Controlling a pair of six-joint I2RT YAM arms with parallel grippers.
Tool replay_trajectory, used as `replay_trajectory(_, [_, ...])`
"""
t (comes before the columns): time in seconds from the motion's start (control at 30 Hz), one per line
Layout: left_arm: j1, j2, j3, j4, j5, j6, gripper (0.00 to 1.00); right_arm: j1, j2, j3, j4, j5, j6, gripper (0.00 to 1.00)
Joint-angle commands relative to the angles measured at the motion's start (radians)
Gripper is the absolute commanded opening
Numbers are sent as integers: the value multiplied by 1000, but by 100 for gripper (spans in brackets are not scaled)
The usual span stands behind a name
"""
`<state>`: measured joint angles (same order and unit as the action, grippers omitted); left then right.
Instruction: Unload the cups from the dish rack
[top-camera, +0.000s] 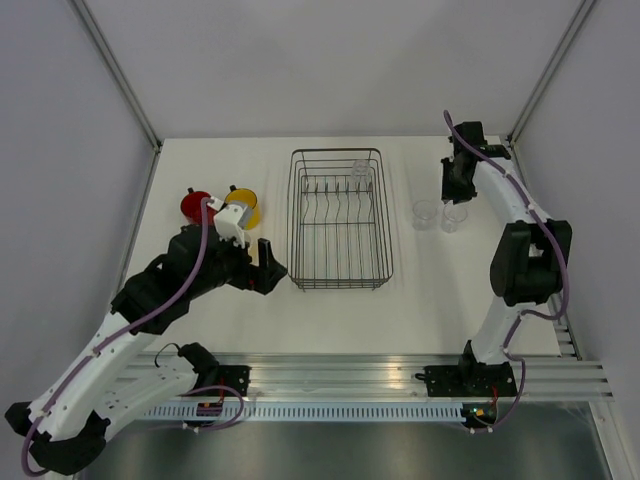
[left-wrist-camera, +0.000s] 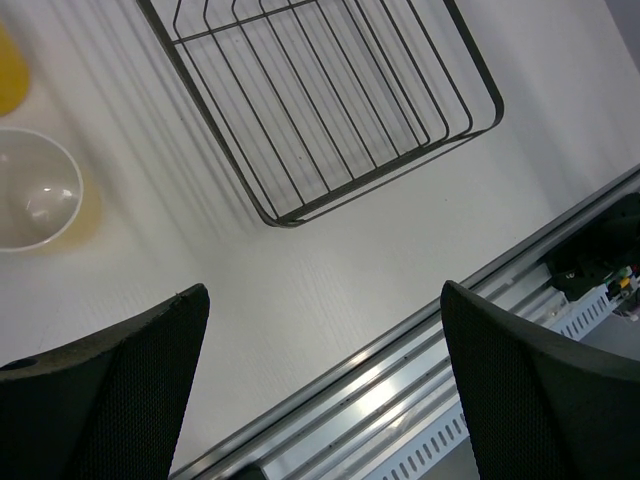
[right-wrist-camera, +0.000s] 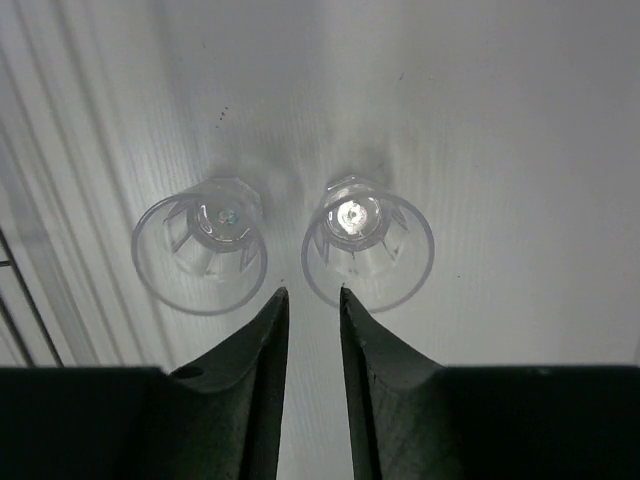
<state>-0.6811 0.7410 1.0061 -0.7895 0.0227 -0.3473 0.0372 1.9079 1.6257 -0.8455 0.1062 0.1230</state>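
Your right gripper (right-wrist-camera: 310, 292) is hovering by the tabletop's far right corner, jaws barely parted, gripping nothing. The small clear glass tumbler (top-camera: 360, 168) is standing to its left, in the far right corner of the dark wire dish rack (top-camera: 340, 287), nearer this arm.
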Motion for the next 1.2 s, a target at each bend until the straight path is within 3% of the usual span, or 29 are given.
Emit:
replay_trajectory(0.0, [-5, 64, 69, 55, -59, -33, 100, -5, -220, -35, 49, 10, 20, 33])
replay_trajectory(0.07, [-5, 101, 87, 88, -114, -62, 100, 3, -309, -122, 138, -6, 58, 45])
replay_trajectory(0.13, [-5, 158, 109, 140, -157, -93, 100, 22, -452, -228, 242, -49, 95, 90])
replay_trajectory(0.17, [-5, 175, 114, 166, -184, -99, 100, 33, -496, -263, 276, -74, 105, 98])
replay_trajectory(0.33, [-6, 367, 206, 246, -230, -93, 100, 55, -717, -427, 393, -287, 151, 98])
replay_trajectory(0.53, [-6, 590, 379, 332, -265, -26, 100, 55, -963, -601, 514, -267, 332, 98])
replay_trajectory(0.7, [-6, 842, 563, 409, -260, 50, 100, 55, -1170, -681, 545, -351, 403, 98])
replay_trajectory(0.93, [-5, 1149, 814, 460, -265, 142, 100, 56, -1267, -630, 419, -439, 385, 98])
replay_trajectory(1.17, [-5, 1417, 1058, 483, -313, 217, 100, 55, -1320, -662, 431, -471, 408, 98])
